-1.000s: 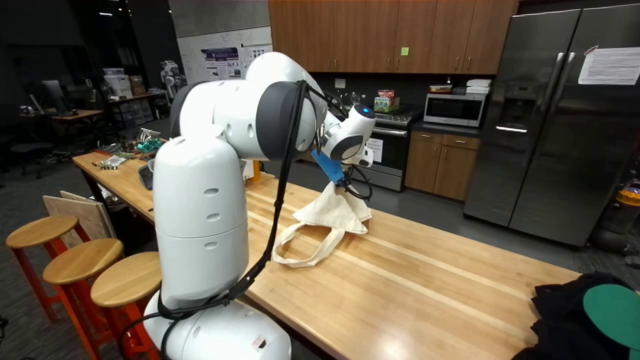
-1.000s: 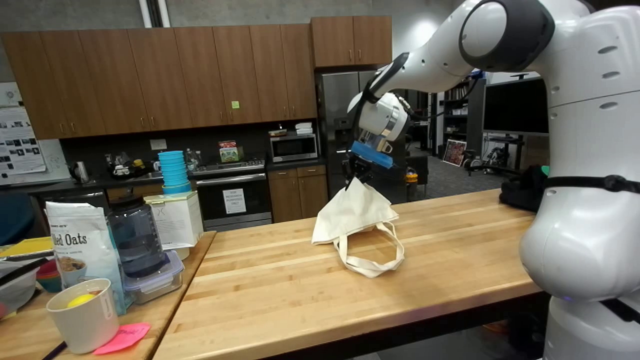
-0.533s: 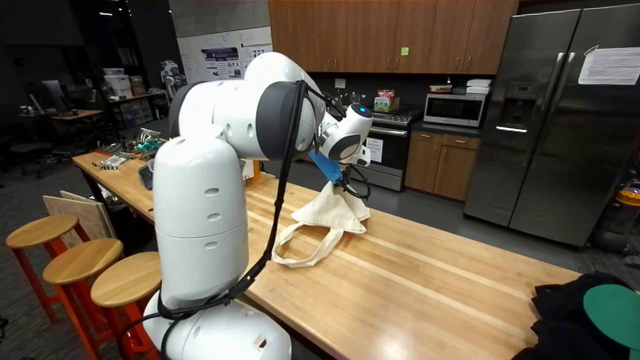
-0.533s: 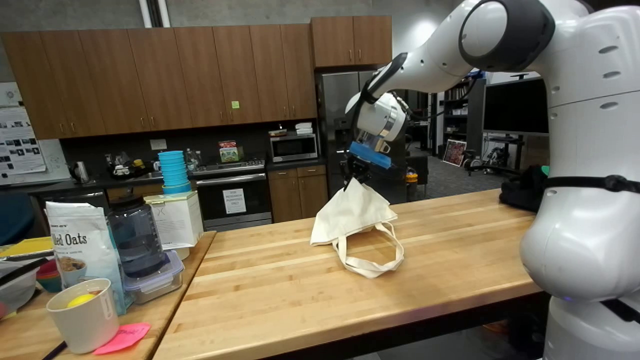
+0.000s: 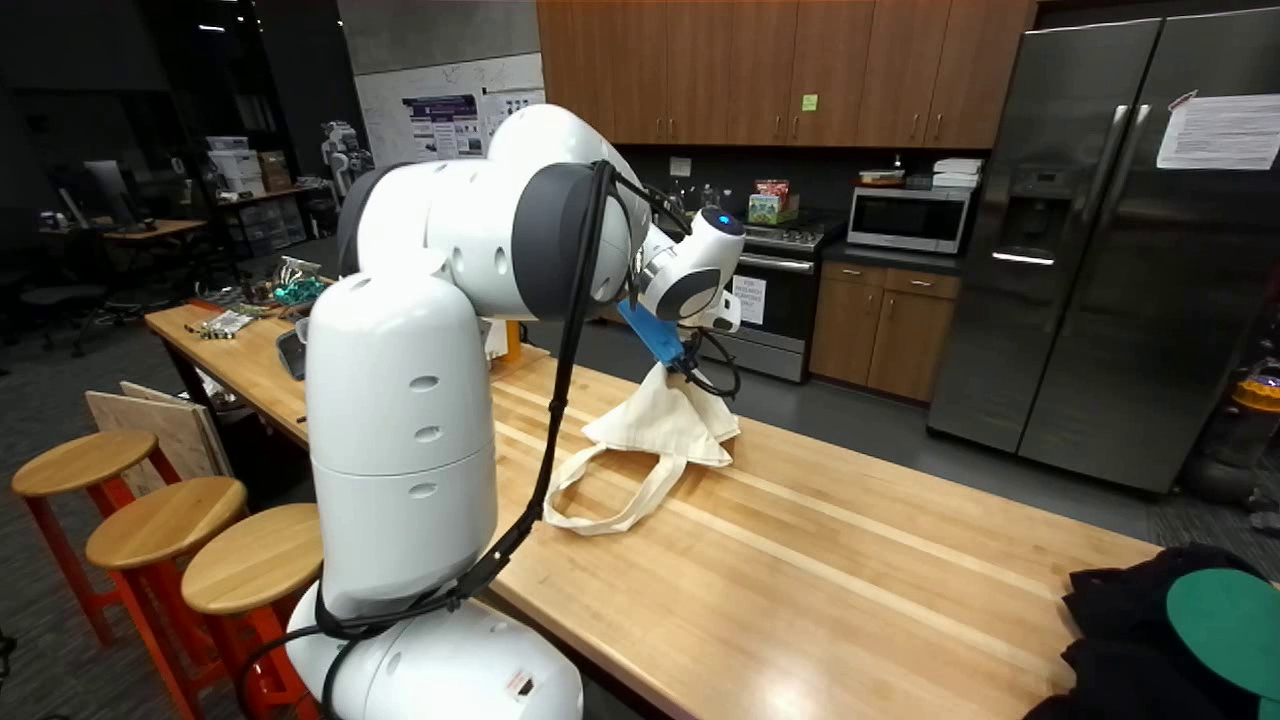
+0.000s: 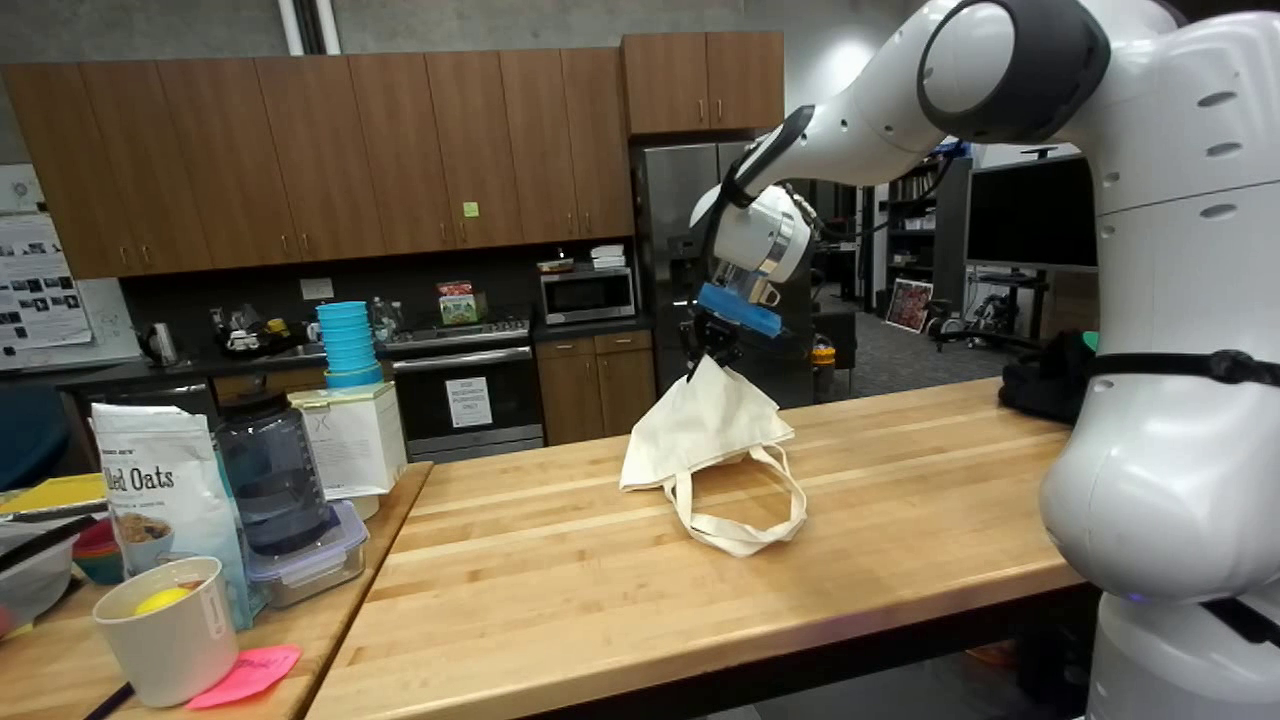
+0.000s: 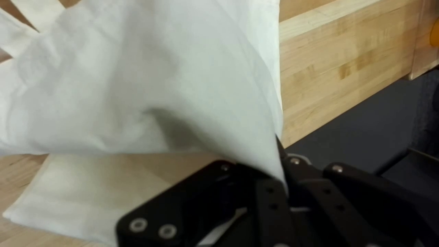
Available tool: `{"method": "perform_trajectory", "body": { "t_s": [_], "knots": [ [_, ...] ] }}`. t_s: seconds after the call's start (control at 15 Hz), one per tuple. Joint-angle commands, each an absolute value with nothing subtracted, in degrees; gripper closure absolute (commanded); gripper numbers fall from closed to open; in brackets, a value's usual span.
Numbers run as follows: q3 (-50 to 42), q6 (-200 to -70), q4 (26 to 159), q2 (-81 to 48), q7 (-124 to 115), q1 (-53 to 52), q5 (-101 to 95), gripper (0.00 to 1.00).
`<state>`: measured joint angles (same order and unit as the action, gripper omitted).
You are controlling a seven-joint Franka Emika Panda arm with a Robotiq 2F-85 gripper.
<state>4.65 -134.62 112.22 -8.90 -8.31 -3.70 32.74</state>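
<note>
A cream cloth tote bag (image 5: 665,420) is pinched at its upper corner by my gripper (image 5: 684,370). In an exterior view the bag (image 6: 710,415) hangs like a tent from the gripper (image 6: 698,366), its lower edge spread on the wooden table. Its strap (image 6: 745,540) lies looped on the tabletop, toward the robot's base. Close up in the wrist view, folds of the bag (image 7: 164,68) run down between the black fingers of the gripper (image 7: 279,161), which is shut on the cloth. The cloth hides part of the fingertips.
The butcher-block table (image 5: 850,570) ends at a far edge above the dark floor. A black and green item (image 5: 1200,630) lies at one end. An adjoining table carries an oats bag (image 6: 165,500), a cup (image 6: 170,640), a dark jar (image 6: 270,480) and a white box (image 6: 350,440).
During the first half second my gripper and the bag's raised corner shifted very slightly left in both exterior views. Since then they look still, and the grip is unchanged.
</note>
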Motion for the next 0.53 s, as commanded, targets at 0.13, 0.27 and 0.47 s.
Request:
{"method": "perform_trajectory", "body": {
  "t_s": [0.13, 0.27, 0.47],
  "knots": [
    [4.96, -134.86, 111.32, -9.09, -10.85, -4.23, 30.73, 0.99],
    [5.13, -134.80, 111.19, -9.19, -11.33, -4.49, 30.13, 0.99],
    [5.36, -134.80, 111.06, -9.37, -12.23, -4.85, 28.94, 0.99]
  ]
}}
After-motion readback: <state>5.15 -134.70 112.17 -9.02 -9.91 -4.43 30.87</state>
